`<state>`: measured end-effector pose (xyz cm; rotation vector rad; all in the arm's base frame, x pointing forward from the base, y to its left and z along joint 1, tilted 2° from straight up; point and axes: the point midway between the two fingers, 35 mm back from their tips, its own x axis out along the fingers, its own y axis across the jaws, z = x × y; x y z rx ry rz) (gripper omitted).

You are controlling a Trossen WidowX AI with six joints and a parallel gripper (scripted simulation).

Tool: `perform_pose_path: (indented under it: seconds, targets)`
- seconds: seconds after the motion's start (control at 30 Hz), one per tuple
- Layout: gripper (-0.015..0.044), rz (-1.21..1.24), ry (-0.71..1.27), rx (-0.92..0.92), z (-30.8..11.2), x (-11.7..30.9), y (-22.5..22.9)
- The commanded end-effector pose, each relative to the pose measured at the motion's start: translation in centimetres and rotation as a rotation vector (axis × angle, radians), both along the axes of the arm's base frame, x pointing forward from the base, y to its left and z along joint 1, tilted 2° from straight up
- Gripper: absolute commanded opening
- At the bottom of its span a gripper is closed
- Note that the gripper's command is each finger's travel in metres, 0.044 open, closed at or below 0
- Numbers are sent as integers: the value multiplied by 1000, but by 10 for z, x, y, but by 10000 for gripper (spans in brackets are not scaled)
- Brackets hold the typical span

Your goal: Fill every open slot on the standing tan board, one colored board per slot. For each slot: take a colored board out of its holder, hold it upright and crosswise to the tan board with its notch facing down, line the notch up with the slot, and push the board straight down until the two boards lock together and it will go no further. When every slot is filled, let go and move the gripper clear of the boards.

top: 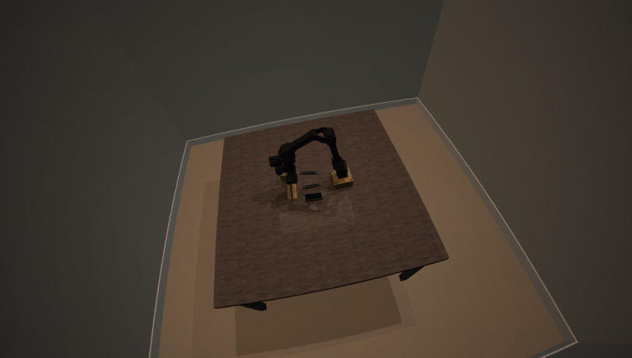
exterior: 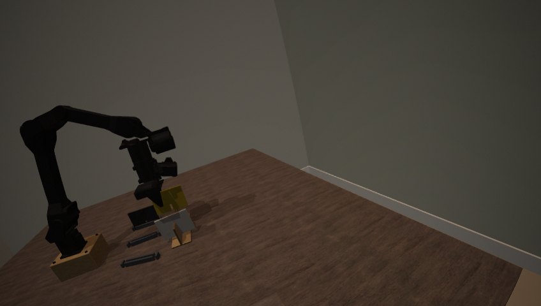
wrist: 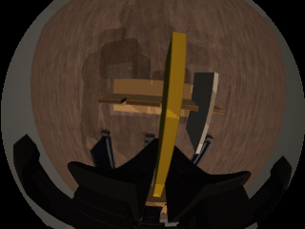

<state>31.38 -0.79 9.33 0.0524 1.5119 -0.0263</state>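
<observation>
- Pincer (top: 291, 180) (exterior: 161, 204) (wrist: 160, 143) fingers are closing narrowly on the yellow board (top: 283, 177) (exterior: 175, 199) (wrist: 172, 102), gripping it near one end.
- The yellow board is standing upright above the tan board (exterior: 177, 231) (wrist: 138, 101) (top: 291, 191), crossing over it in the wrist view.
- The grey-white board (exterior: 176, 222) (wrist: 204, 110) is sitting crosswise on the tan board, near the yellow one.
- The black board (top: 313, 196) (exterior: 142, 217) (wrist: 99, 154) is standing in its holder on the surface (top: 328, 248) (exterior: 303, 234) (wrist: 143, 24).
- Two slim holders, a middle one (top: 311, 186) (exterior: 143, 239) (wrist: 150, 138) and an end one (top: 308, 172) (exterior: 140, 259) (wrist: 202, 150), are showing no board.
- The arm is hiding most of the yellow board from above.
- The yellow board's notch is overlapping other parts in the exterior view; whether it is touching the slot is impossible to tell.
</observation>
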Motion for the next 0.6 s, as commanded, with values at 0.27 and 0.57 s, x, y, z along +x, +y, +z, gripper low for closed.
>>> perform_pose_path:
  seconds: [0.27, 0.57]
  targets:
    - [0, 3, 0, 1, -7, 0, 0]
    - [0, 3, 0, 1, -12, 0, 1]
